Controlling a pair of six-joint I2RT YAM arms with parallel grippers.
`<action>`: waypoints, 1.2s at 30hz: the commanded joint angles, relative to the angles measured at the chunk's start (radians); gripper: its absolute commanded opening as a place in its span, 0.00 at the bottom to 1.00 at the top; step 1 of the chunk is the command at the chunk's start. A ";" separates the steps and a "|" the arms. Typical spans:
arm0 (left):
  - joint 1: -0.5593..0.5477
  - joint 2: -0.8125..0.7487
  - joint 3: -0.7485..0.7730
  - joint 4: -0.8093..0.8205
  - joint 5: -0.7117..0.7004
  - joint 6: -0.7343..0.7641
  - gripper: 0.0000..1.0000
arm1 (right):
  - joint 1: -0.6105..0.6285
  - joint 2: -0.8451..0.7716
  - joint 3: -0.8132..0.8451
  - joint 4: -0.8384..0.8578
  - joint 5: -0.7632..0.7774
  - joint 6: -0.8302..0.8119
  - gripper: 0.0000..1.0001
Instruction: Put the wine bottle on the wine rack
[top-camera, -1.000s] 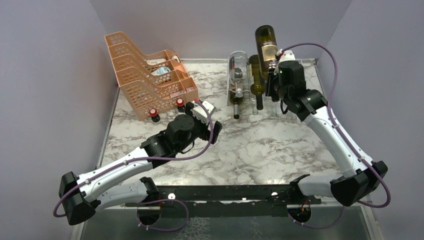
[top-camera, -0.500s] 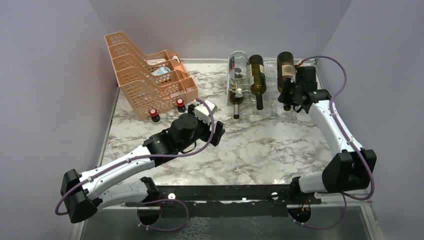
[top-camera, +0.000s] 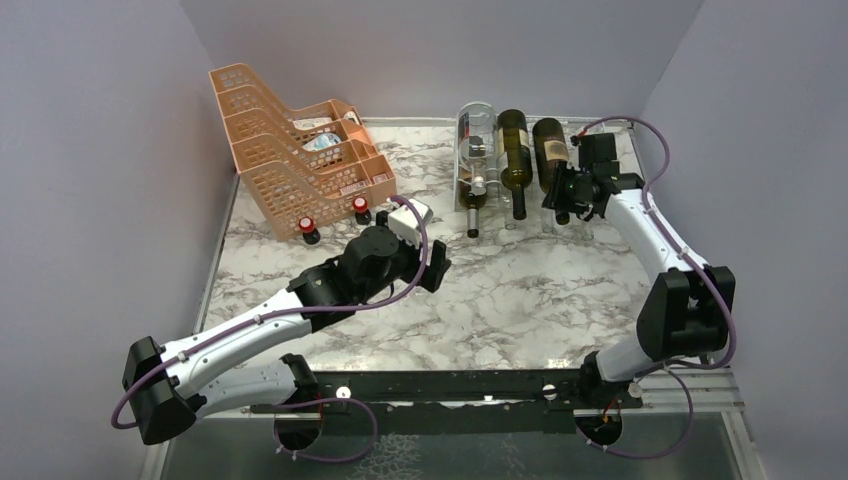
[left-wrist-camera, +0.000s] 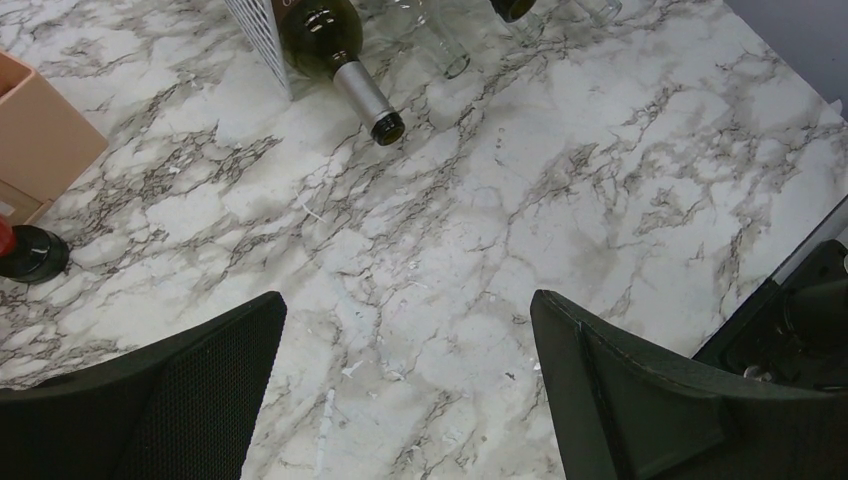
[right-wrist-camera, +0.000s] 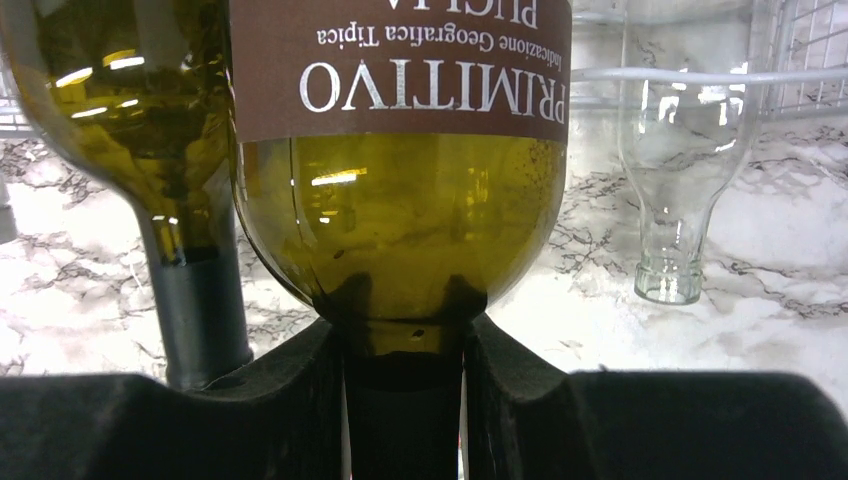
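Left gripper (left-wrist-camera: 405, 310) hangs spread wide over the white marble-patterned tabletop (left-wrist-camera: 560, 190). On the right, the right gripper (top-camera: 563, 200), clenched on the neck of the olive-green glass wine bottle with the brown label (top-camera: 548, 148), has swung it down from mid-air. It now lies in the silver thin-wire wine rack (right-wrist-camera: 600, 74) beside a dark green bottle (top-camera: 515, 150) — seemingly seated, only the release left.

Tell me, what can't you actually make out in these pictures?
- Whether the wine bottle rests on the rack: too small from above; in the right wrist view the bottle itself hides the contact.
- The rest of its label: cut off by the right wrist view's top edge.
- What lies in the orange trays: too small from above.
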 joint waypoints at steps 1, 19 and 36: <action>-0.001 0.000 0.047 -0.019 -0.005 -0.037 0.99 | -0.008 0.022 0.033 0.161 -0.011 -0.047 0.01; -0.001 -0.036 0.026 -0.013 -0.135 -0.101 0.99 | -0.011 0.120 0.054 0.201 -0.008 -0.082 0.62; 0.000 -0.139 0.103 -0.068 -0.142 0.012 0.99 | -0.010 -0.133 0.064 -0.077 0.108 0.071 1.00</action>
